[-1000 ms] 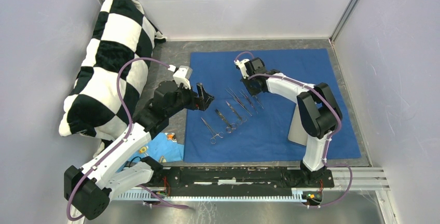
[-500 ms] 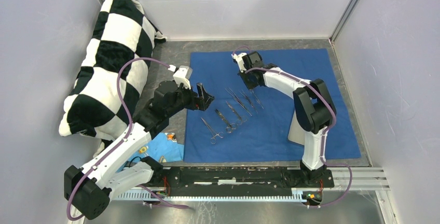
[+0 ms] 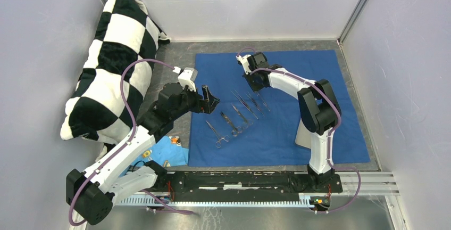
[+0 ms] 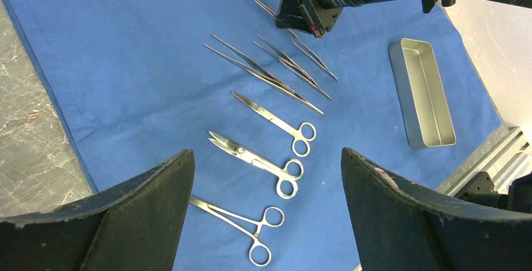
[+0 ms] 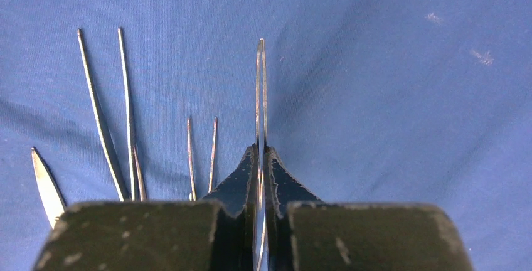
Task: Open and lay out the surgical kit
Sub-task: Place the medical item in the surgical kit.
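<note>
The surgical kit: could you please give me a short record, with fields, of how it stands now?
cloth: dark blue cloth, spread flat
tray: steel tray, empty, on the cloth
laid out: three ring-handled instruments, tweezers beside them
right gripper: shut on a thin instrument, over the cloth
left gripper: open, holding nothing

Bright, even overhead light; views clean.
Short soft shadows beside instruments (image 4: 263,111) on cloth (image 4: 125,45). Mild glints on tray (image 4: 421,92) and tweezers (image 5: 260,95). Right-wrist fingers (image 5: 132,236) near lens slightly soft; cloth creases shaded. Top view flatter, greyish, small detail hard to resolve.
</note>
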Tool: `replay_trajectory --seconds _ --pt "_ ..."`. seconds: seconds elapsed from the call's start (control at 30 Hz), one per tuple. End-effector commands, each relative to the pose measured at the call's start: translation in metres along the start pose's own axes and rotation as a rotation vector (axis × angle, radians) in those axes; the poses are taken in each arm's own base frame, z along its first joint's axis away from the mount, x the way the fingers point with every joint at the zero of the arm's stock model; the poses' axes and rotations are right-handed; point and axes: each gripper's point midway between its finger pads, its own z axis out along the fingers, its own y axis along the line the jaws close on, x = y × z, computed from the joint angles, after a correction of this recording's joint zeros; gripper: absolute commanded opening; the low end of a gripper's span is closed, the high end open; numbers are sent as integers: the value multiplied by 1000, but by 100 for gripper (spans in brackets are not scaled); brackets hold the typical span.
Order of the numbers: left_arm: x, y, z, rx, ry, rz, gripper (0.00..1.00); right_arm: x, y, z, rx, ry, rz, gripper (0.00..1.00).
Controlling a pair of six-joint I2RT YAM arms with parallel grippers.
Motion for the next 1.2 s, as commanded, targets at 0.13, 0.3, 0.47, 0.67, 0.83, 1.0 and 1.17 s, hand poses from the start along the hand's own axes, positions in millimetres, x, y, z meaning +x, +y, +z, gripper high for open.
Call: replay_trajectory --seconds 0.13,0.3,0.47,0.67,0.83,1.0,1.17 --pt "-18 -9 0 34 -47 38 92 -8 -4 0 10 -10 -15 6" --pt "-18 -9 0 36 -48 38 92 -5 -5 1 13 -3 -17 7" --pt "-18 -9 0 38 -47 37 92 -3 -5 1 16 3 -17 8" --pt "-17 -10 1 41 -44 38 92 0 -5 0 16 9 -20 8" --pt "-17 -10 1 44 -43 36 92 3 -6 -1 22 15 -20 10" --pt "-17 -10 1 44 -43 36 92 3 -5 -1 19 14 -16 11" --pt "-16 -10 2 46 -40 36 92 6 -4 0 15 25 -17 13"
